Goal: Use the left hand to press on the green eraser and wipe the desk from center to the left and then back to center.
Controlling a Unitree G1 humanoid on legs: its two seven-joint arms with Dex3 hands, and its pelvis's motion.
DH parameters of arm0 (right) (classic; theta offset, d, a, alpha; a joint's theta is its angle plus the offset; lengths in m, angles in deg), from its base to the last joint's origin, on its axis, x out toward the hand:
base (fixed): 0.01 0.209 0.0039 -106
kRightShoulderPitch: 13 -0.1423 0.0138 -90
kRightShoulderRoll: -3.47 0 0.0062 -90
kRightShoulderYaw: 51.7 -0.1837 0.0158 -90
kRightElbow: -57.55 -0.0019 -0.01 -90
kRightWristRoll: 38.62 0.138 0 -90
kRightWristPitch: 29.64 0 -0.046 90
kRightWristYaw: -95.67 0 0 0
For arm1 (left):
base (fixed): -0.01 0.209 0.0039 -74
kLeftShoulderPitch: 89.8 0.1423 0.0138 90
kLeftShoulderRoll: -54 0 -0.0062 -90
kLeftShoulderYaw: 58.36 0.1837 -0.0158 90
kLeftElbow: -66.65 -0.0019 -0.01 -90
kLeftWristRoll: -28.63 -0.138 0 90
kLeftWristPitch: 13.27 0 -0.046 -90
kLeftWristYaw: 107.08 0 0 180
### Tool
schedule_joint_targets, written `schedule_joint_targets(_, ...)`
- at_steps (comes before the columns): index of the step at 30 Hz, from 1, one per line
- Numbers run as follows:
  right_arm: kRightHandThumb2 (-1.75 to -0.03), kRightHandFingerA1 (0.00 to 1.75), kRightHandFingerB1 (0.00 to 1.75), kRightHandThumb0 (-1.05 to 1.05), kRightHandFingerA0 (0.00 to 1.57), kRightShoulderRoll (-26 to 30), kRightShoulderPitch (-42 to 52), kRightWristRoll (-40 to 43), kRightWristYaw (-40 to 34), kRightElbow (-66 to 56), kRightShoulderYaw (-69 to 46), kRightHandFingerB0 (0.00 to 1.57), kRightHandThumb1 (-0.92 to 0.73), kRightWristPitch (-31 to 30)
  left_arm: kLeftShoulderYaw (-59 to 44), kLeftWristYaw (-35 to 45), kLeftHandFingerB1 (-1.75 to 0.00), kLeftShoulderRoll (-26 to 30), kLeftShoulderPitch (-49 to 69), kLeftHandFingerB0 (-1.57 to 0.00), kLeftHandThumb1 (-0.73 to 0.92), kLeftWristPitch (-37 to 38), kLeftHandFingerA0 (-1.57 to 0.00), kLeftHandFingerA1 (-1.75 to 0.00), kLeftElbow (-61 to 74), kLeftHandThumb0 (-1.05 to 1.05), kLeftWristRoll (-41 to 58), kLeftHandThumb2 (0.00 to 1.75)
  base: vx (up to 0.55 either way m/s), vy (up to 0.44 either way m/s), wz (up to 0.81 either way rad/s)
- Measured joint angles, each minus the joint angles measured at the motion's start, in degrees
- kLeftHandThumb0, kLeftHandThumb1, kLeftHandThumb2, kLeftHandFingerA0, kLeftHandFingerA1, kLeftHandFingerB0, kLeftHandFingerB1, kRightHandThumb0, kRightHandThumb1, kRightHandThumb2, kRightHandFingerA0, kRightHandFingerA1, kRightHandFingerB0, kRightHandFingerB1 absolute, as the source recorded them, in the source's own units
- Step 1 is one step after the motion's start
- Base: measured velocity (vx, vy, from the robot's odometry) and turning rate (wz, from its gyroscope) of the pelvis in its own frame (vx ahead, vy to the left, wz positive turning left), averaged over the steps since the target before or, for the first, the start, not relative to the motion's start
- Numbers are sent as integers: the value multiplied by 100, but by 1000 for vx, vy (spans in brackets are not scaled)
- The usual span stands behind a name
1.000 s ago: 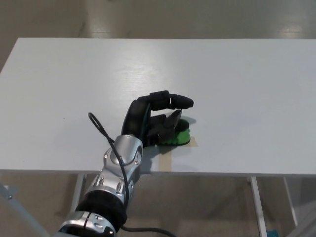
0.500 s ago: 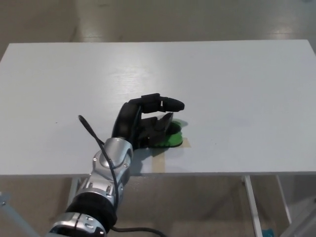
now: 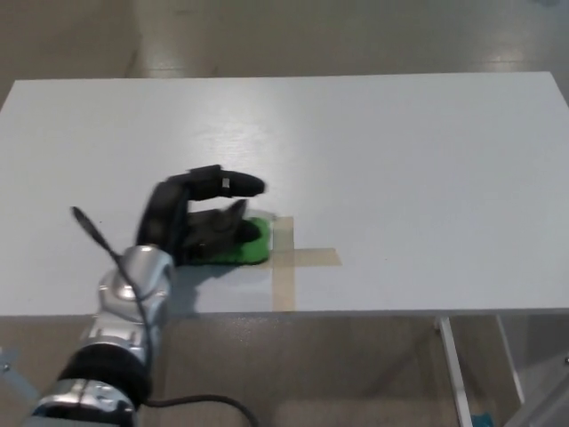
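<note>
The left hand (image 3: 200,218) lies in the lower left of the frame, pressed down on the green eraser (image 3: 242,246), with its upper finger reaching out beyond the eraser's far side and the thumb over the eraser's top, so that only the eraser's right end and lower edge show from under the black hand. The eraser lies flat on the white bench (image 3: 382,151), just left of a cross of tan tape (image 3: 289,260), and its right edge touches or slightly overlaps the upright strip of that cross; the cross's arm to the right lies bare. The silver forearm (image 3: 133,298) rises from the bottom left corner and crosses the near edge of the bench, and a black cable (image 3: 107,245) loops up beside the wrist and hangs over the bench on the left of the hand. The hand and forearm are somewhat blurred. To the left of the hand the bench is plain white up to its left edge, apart from a tiny dark speck near the cable. The right hand does not show. Under the bench's near edge, at the lower right, a pale metal leg (image 3: 449,374) runs down, and beyond the far edge at the top of the frame there is a beige floor (image 3: 356,36).
</note>
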Motion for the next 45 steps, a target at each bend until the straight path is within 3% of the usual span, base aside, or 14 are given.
schedule_joint_targets(12, -60, 54, 47, -27, 80, -2, 9, -14, -34, 57, 0, 61, -69, -22, -590, 360, -67, 1273, 468, -93, 81, 240, -99, -68, -364, -22, 324, 64, 0, 0, 0)
schedule_joint_targets(19, -59, 54, 46, -28, 80, -4, -19, 6, -6, 82, -4, 62, -69, -62, -894, 572, -70, 1797, 678, -98, 75, 244, -102, -69, -546, -34, 504, 63, 0, 0, 0)
schedule_joint_targets(22, -59, 54, 46, -28, 80, -3, -16, 5, -6, 111, -5, 61, -69, -67, -931, 626, -68, 1994, 760, -95, 76, 244, -100, -68, -596, -29, 566, 62, 0, 0, 0)
schedule_joint_targets(26, -59, 54, 46, -28, 80, -6, -18, 5, -6, 147, -6, 61, -69, -67, -904, 625, -69, 2021, 768, -94, 76, 244, -99, -68, -604, -26, 584, 63, 0, 0, 0)
schedule_joint_targets(28, -59, 54, 46, -28, 80, -6, -20, 4, -8, 159, -6, 61, -68, -68, -893, 625, -68, 2009, 765, -88, 81, 243, -94, -67, -601, -14, 600, 64, 0, 0, 0)
schedule_joint_targets(38, -59, 54, 46, -28, 80, -4, 19, -8, -8, 132, 6, 60, -69, -73, -778, 628, -64, 1822, 733, -87, 81, 269, -94, -65, -524, -12, 617, 64, 0, 0, 1)
schedule_joint_targets(45, -59, 54, 46, -28, 80, -2, -23, -2, -2, 132, 5, 60, -69, -72, -254, 515, -63, 1148, 566, -90, 80, 308, -96, -64, -266, -13, 555, 64, 0, 0, 2)
